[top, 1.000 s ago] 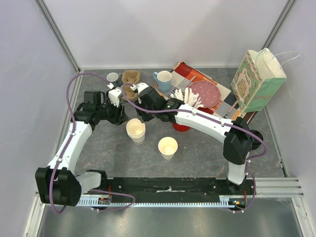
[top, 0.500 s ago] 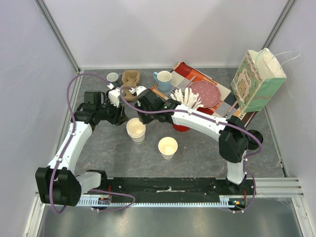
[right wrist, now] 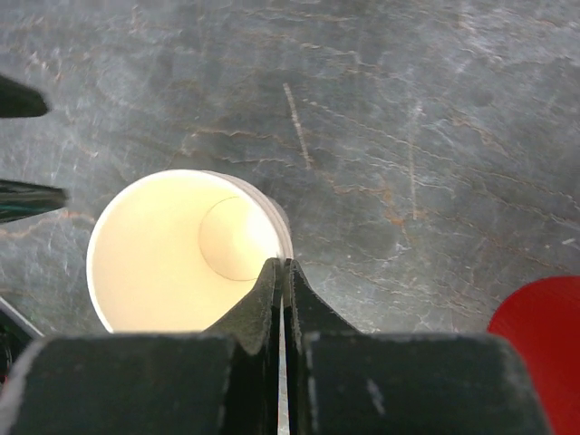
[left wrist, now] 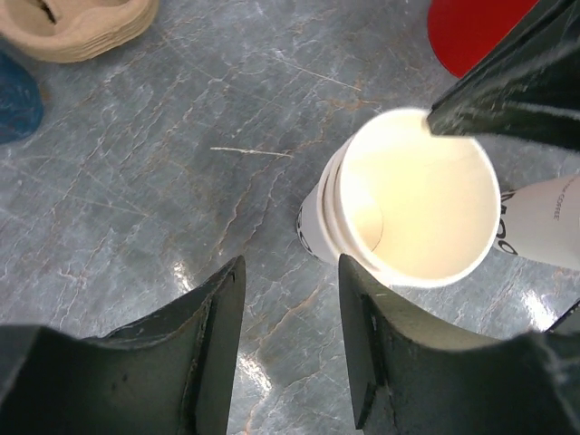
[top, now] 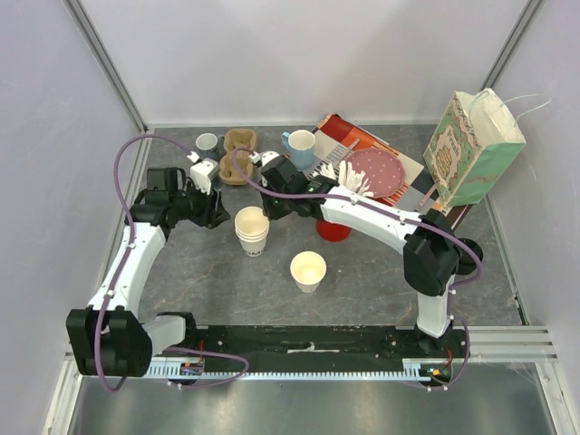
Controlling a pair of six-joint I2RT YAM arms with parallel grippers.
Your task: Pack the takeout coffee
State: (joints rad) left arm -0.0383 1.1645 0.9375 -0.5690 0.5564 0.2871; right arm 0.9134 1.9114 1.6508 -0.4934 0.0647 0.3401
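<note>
A stack of cream-white paper cups (top: 251, 228) stands mid-table, open-topped with no lid. My right gripper (top: 269, 210) is shut on the right rim of the top cup (right wrist: 186, 249), one finger inside and one outside, as the right wrist view (right wrist: 283, 267) shows. My left gripper (top: 220, 212) is open and empty just left of the stack; in the left wrist view (left wrist: 290, 299) its jaws stand apart over bare table near the stack (left wrist: 408, 208). A single lidless cup (top: 308, 269) stands nearer the front. It also shows in the left wrist view (left wrist: 544, 231), with dark lettering.
A brown cardboard cup carrier (top: 239, 143), a grey mug (top: 207, 143) and a light blue mug (top: 300, 145) stand at the back. A red cup (top: 333, 231), white forks (top: 343, 179) and a pink plate (top: 376, 170) lie right of the stack. A green paper bag (top: 473, 145) stands far right.
My right gripper has shifted a little toward the far side with the top cup's rim in it. The left gripper has moved slightly back and left.
</note>
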